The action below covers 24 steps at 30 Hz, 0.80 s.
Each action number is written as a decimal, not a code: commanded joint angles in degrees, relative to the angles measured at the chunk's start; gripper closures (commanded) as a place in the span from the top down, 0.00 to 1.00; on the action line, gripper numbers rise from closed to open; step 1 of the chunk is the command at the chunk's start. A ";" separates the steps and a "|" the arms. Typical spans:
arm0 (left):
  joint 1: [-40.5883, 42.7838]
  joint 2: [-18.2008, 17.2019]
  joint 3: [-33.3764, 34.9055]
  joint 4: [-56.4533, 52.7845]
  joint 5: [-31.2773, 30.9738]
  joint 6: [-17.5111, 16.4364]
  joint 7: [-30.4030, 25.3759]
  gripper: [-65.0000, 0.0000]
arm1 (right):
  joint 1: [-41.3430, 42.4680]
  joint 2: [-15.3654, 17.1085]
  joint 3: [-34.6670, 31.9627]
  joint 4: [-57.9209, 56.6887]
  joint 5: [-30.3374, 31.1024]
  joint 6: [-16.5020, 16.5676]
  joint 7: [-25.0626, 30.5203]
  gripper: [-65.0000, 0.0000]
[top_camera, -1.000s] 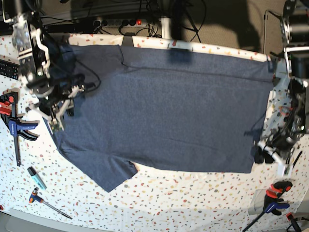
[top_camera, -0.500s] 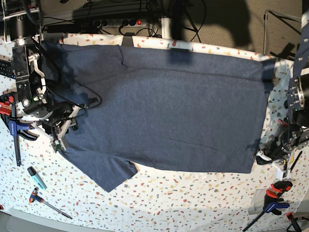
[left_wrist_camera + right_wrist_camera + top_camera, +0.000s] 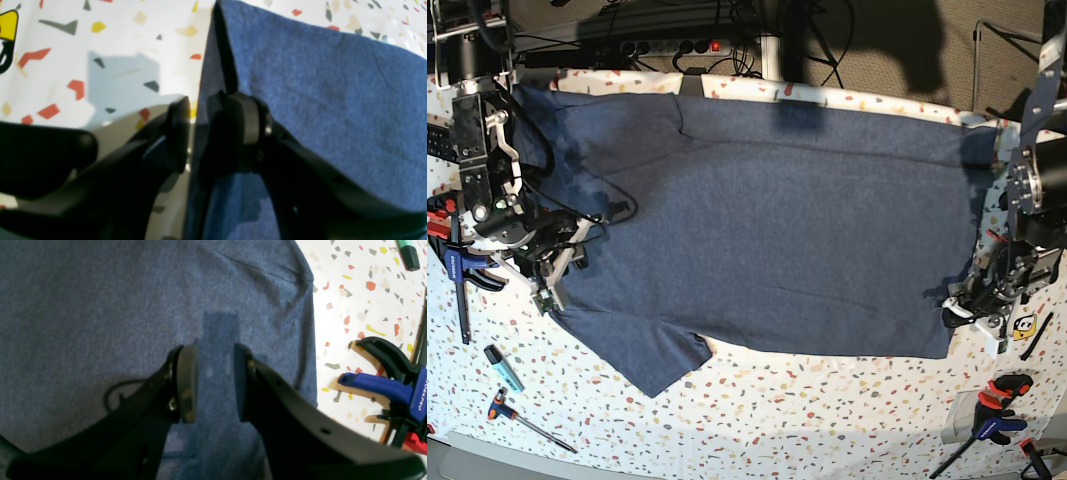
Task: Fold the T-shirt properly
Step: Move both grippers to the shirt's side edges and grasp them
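Left wrist view showed my left gripper (image 3: 206,133) open around the T-shirt's (image 3: 333,100) edge at the frame's middle; it could have slipped out. My right gripper (image 3: 215,383) hung open above the cloth and might have grabbed too much.

1. T-shirt (image 3: 777,240): large, heathered navy-blue, short-sleeved, plain side up.
2. Spread flat and unfolded across the table (image 3: 827,420), long axis running left-right in base view.
3. One sleeve sticks out at lower left; far edge lies along the table's back edge.
4. Hem corner at lower right lying on the table.
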 commanded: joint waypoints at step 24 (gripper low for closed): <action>-5.11 -0.90 -0.04 0.05 1.99 -0.44 -2.03 0.30 | 1.11 0.83 0.52 0.90 0.07 0.31 -0.39 0.28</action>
